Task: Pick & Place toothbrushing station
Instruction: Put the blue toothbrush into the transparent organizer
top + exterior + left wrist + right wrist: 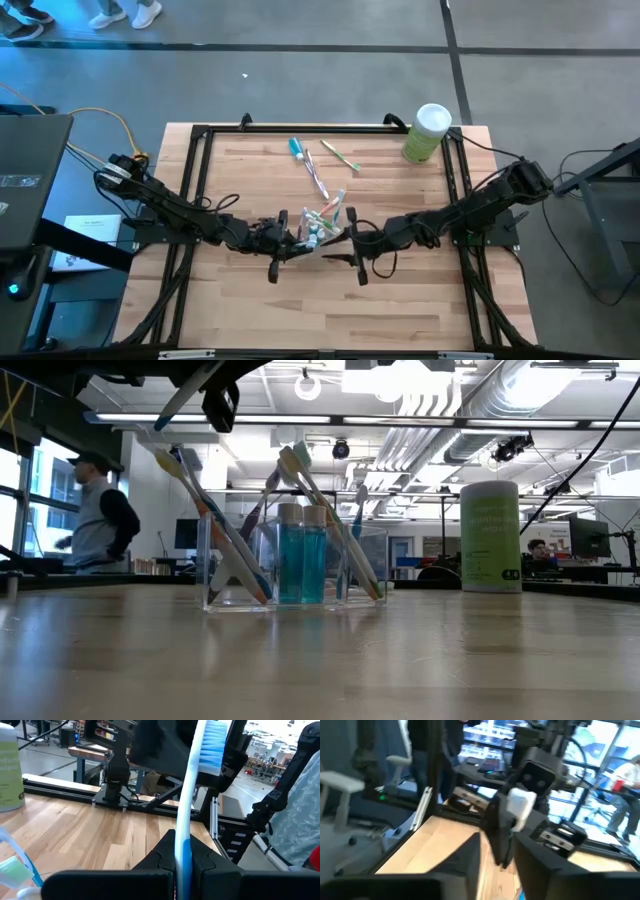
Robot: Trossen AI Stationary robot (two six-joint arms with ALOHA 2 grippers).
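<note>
Over wooden table, left gripper clamps blue-white toothbrush upright.

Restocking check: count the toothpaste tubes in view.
No toothpaste tubes clearly in view: the two upright items in the clear cup are small bottles of blue liquid. Some may hide behind toothbrushes.

Bright, even indoor light, strongest overhead.
Glare from ceiling lamps above the clear cup; soft, faint shadows under that cup. Motion-blurred throughout the right wrist view; out of focus behind the blue-bristled toothbrush.
</note>
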